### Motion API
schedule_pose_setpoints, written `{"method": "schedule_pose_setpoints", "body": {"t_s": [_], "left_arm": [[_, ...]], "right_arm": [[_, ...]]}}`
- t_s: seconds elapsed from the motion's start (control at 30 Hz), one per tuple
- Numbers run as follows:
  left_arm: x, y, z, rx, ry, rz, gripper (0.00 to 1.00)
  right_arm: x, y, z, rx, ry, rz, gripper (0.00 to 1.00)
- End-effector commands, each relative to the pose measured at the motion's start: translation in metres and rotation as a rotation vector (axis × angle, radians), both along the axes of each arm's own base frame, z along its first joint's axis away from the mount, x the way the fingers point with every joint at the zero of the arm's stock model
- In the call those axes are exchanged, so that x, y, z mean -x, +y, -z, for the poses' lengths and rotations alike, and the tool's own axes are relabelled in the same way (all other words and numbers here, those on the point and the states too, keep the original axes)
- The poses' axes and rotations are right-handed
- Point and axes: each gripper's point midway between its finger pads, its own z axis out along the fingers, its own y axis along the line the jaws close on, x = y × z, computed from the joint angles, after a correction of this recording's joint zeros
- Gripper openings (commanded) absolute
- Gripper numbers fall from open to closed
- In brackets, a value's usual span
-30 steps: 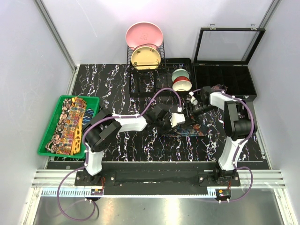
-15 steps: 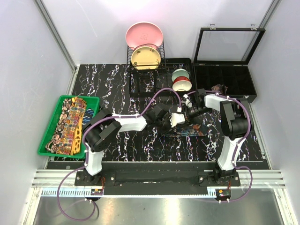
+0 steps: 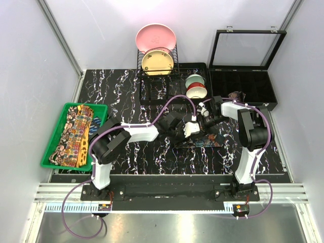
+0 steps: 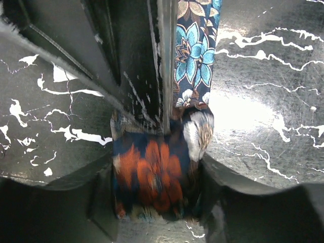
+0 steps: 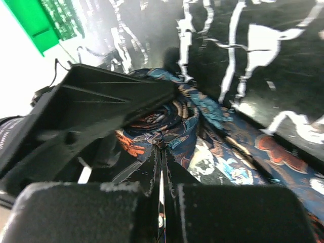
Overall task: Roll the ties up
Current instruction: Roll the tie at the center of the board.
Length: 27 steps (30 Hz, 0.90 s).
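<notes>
A dark blue tie (image 3: pixel 208 140) with orange and blue flowers lies on the black marbled table, one end wound into a roll (image 4: pixel 154 172). My left gripper (image 3: pixel 191 129) (image 4: pixel 158 183) is open, with the roll between its fingers and a thin gap on the right side. The tie's flat length (image 4: pixel 195 61) runs away from the roll. My right gripper (image 3: pixel 204 120) (image 5: pixel 162 152) comes in from the opposite side and is shut on the tie's folds (image 5: pixel 174 124) at the roll. More ties (image 3: pixel 75 132), yellow-orange paisley, lie in the green tray (image 3: pixel 49 149) at the left.
A small brownish coil (image 3: pixel 235 94) sits in the black compartment box (image 3: pixel 255 88) with its lid raised, back right. Stacked bowls (image 3: pixel 196 86) stand just behind the grippers. A dish rack holds a pink plate (image 3: pixel 155 36) and a yellow plate (image 3: pixel 158 62).
My right gripper moved left to the roll and shut on the tie. The left gripper's jaws widened around the roll; the left arm stayed put.
</notes>
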Motion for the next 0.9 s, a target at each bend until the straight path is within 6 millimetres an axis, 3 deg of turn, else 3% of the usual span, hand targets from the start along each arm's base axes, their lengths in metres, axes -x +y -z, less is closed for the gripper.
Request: {"method": "schedule_pose_setpoints", "body": {"t_s": [0.0, 0.3, 0.53, 0.63, 0.77, 0.87], "left_arm": [[-0.001, -0.006, -0.025, 0.049, 0.001, 0.002, 0.58], [-0.006, -0.025, -0.048, 0.125, 0.011, 0.003, 0.65], [-0.005, -0.036, -0.050, 0.139, 0.047, 0.018, 0.66], [-0.006, -0.043, -0.049, 0.148, 0.067, 0.017, 0.68], [-0.004, -0.043, -0.039, 0.121, 0.112, 0.008, 0.80], [-0.002, -0.041, -0.030, 0.097, 0.127, 0.006, 0.79]], "right_arm": [[-0.006, -0.024, 0.024, 0.162, -0.040, 0.018, 0.00], [-0.007, -0.039, 0.031, 0.248, -0.047, 0.034, 0.00], [-0.010, -0.046, 0.036, 0.289, -0.036, 0.051, 0.00], [-0.012, -0.046, 0.035, 0.292, -0.042, 0.053, 0.00], [-0.012, -0.045, 0.035, 0.290, -0.038, 0.057, 0.00], [-0.012, -0.045, 0.036, 0.289, -0.035, 0.058, 0.00]]}}
